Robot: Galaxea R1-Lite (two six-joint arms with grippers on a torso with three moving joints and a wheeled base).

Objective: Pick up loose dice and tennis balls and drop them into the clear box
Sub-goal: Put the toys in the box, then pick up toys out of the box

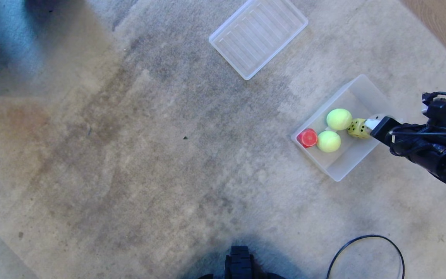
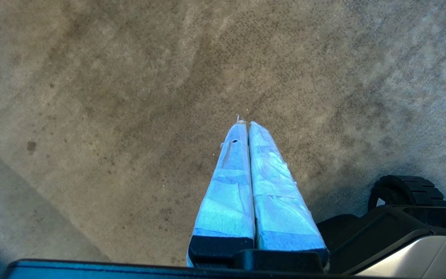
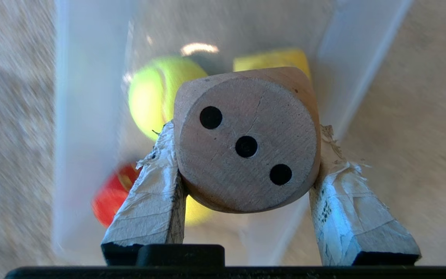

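So, counting what's in the clear box (image 1: 356,91) on the carpet (image 1: 130,155): two tennis balls, one red die (image 1: 307,138) and one yellow die with black dots (image 1: 358,128). The red die sits in the box's left corner, one tennis ball (image 1: 328,141) is touching it on its right, the other tennis ball (image 1: 339,119) is just beyond that one toward the middle, and the yellow die is right beside that second ball, toward the box's right wall.

Third die: the beige die (image 3: 246,141) is clamped between the right gripper (image 3: 246,155) fingers, three black pips facing the wrist camera. In the head view the gripper tip hangs over the right rim of the box, next to the yellow die. So that's three dice visible total, two in the box and one held above it.

One flat ribbed clear lid (image 1: 258,35) lies on the carpet well apart from the box, toward the far edge.

The left gripper (image 2: 248,126) is parked high over bare carpet beside the robot's base, taped fingers pressed together, nothing in them. One black cable (image 1: 366,248) loops on the carpet near the base.
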